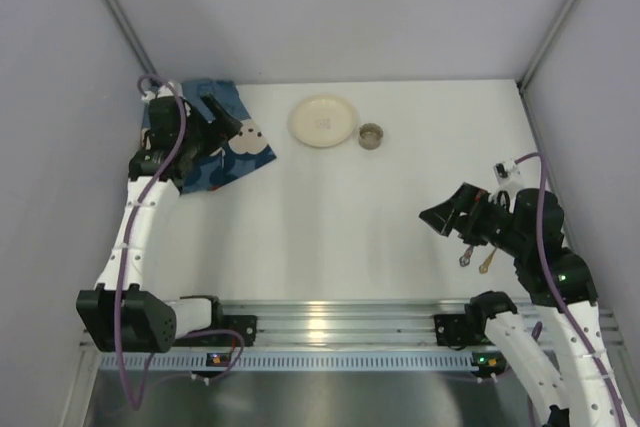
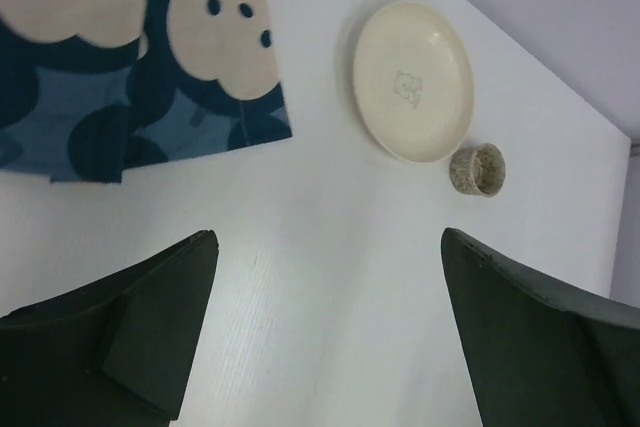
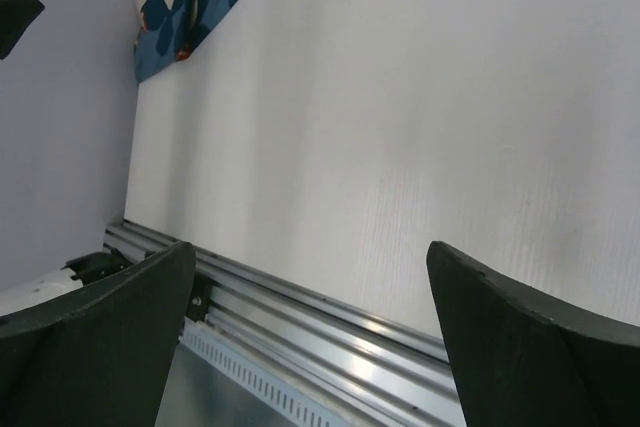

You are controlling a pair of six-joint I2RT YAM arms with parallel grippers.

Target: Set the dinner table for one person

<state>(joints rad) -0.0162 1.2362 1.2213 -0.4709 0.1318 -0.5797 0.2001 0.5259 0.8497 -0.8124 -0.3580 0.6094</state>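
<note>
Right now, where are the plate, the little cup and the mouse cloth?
plate (image 1: 322, 121), top view, its center.
little cup (image 1: 370, 135), top view, its hollow.
mouse cloth (image 2: 215, 42), left wrist view, a mouse face.

The left arm (image 1: 135, 227) is stretching far forward, and the left gripper (image 2: 328, 247) is holding its jaws wide apart, gripping nothing. The right arm (image 1: 545, 237) is bending back near its base. The right gripper (image 3: 310, 247), seemingly pointing leftward, is likewise gaping wide.

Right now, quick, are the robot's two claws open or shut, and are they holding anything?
Left gripper: open, holding nothing.
Right gripper: open, holding nothing.
</note>
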